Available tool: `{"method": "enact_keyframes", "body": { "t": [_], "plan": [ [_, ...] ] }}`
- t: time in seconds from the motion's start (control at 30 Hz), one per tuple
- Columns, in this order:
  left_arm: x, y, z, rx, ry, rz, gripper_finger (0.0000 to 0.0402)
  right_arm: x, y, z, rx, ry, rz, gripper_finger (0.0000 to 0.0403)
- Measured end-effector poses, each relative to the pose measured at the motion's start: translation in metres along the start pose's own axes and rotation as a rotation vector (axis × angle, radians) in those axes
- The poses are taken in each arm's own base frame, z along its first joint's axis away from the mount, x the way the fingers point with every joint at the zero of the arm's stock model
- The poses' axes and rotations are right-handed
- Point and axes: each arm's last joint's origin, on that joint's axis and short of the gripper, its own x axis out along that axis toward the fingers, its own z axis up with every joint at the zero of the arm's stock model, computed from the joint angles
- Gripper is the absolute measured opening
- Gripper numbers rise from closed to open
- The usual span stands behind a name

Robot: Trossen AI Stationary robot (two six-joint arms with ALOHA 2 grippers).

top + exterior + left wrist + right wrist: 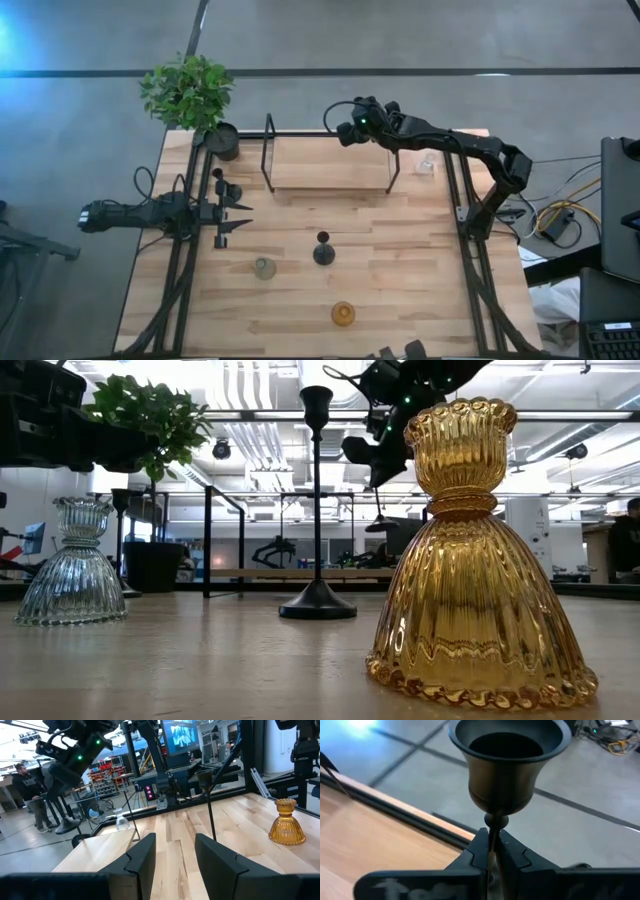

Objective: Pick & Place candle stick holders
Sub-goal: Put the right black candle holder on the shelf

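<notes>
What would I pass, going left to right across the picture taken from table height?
Clear grey-green glass holder → potted plant → tall black candle stick holder → amber glass holder.

My two arms are dark, almost black, built from slim jointed links with black cables along them. My right end effector (490, 851) has matte black angular fingers. A small green light glows on the right wrist. My left end effector (172, 857) has wide, flat black fingers.
</notes>
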Motion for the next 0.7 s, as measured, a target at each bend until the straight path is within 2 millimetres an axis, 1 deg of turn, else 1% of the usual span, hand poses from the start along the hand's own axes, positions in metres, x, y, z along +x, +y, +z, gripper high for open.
{"method": "enact_keyframes", "body": {
  "t": [0.13, 0.3, 0.4, 0.5, 0.63, 0.7],
  "plan": [
    [0.000, 0.000, 0.000, 0.000, 0.000, -0.001, 0.0143, 0.002, 0.006, -0.004, 0.040, -0.040, 0.042, 0.0011],
    [0.000, 0.000, 0.000, 0.000, 0.000, -0.001, 0.0143, -0.004, 0.022, -0.012, 0.141, -0.129, 0.068, 0.0011],
    [0.000, 0.000, 0.000, 0.000, 0.000, -0.001, 0.0143, -0.009, 0.033, -0.020, 0.131, -0.156, 0.040, 0.0011],
    [0.000, 0.000, 0.000, 0.000, 0.000, -0.001, 0.0143, -0.011, 0.044, -0.028, 0.108, -0.145, 0.054, 0.0011],
    [0.000, 0.000, 0.000, 0.000, 0.000, -0.001, 0.0143, -0.020, 0.058, -0.030, 0.107, -0.174, 0.118, 0.0011],
    [0.000, 0.000, 0.000, 0.000, 0.001, -0.001, 0.0143, -0.027, 0.062, -0.031, 0.072, -0.180, 0.134, 0.0011]
  ]
}}
